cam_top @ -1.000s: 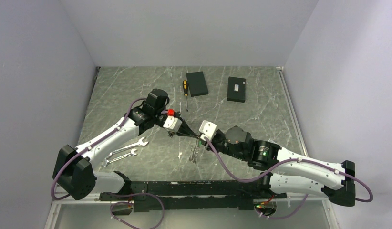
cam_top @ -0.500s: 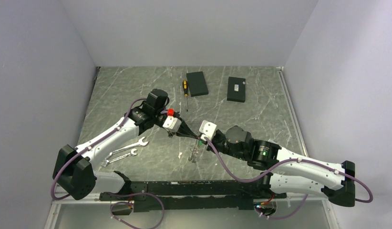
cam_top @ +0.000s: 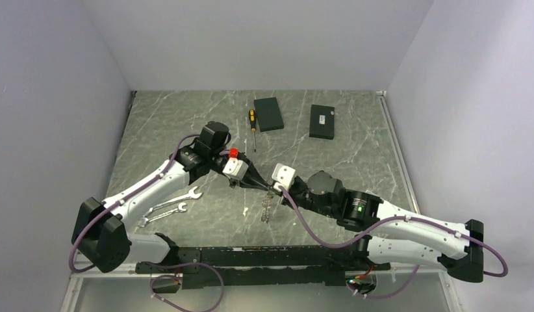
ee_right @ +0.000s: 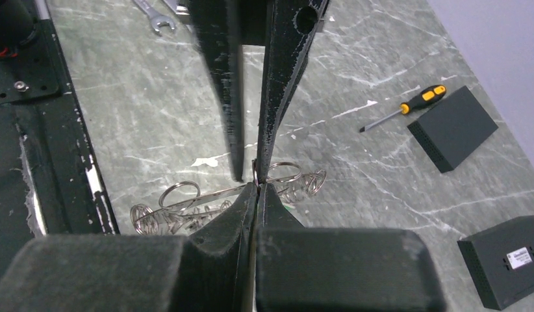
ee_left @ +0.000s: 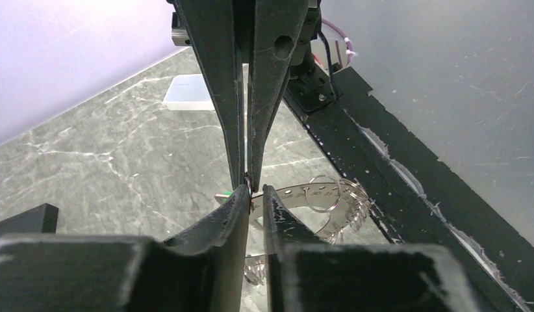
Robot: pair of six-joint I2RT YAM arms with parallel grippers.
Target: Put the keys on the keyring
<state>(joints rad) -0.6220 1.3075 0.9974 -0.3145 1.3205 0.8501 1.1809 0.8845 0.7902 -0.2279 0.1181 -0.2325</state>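
The keyring hangs as a dangling metal band with small wire rings between the two grippers, well above the table. My right gripper is shut on its thin wire ring; in the right wrist view its tips pinch the wire, with the band spread behind them. My left gripper meets it tip to tip. In the left wrist view its jaws stand a narrow gap apart around the wire, with the ring and band beyond. One small pale mark is on the table to the left.
Two silver spanners lie at the left under the left arm. A black-and-yellow screwdriver and two flat black boxes lie at the back. A black rail runs along the near edge.
Both grippers have stayed tip to tip and shifted only slightly. The hanging metal band has swung a little under them.
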